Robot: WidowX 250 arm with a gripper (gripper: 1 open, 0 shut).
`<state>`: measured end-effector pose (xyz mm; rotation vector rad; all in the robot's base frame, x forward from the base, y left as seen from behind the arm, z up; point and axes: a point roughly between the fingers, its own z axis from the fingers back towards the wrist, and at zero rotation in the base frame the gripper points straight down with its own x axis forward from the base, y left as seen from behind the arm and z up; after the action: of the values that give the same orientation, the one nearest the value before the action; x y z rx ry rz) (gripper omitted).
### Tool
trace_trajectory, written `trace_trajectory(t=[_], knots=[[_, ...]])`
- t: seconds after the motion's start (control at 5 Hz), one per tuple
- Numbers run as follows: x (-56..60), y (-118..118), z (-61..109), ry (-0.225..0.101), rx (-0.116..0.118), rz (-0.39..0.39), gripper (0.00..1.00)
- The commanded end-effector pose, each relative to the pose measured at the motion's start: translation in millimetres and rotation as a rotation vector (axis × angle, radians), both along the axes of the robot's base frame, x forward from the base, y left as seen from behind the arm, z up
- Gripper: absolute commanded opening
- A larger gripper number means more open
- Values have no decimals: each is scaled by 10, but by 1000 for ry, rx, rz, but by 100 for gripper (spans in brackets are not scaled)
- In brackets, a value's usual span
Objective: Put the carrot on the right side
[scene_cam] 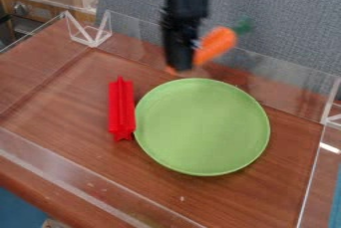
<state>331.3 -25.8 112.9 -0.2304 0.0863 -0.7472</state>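
Gripping the carrot [214,44] in the gripper [182,63], hanging above the plate's [201,126] far edge; risking dropping onto the plate if released early.

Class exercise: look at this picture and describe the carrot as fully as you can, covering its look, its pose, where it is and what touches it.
The carrot is a small orange tapered toy with a dark green stem tip, smooth and plastic-looking. It is off the table, held in the air by the gripper, whose dark fingers close on its thinner end. It tilts, stem end up and to the right. It hangs just beyond the far edge of the green plate, in front of the clear back wall. Nothing else touches it.
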Motion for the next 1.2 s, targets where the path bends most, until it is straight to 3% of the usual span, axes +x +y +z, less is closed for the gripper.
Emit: trace_trajectory(t=[0.0, 0.2, 0.4, 0.6, 1.0], knots=[[-149, -337, 104, -60, -26, -16, 0], [-275, -518, -21, -44, -41, -6, 0], [-236, -372, -228, -35, -54, 12, 100], [-217, -168, -275, -57, -48, 44, 100], [-381, -218, -374, -61, -40, 99, 100]])
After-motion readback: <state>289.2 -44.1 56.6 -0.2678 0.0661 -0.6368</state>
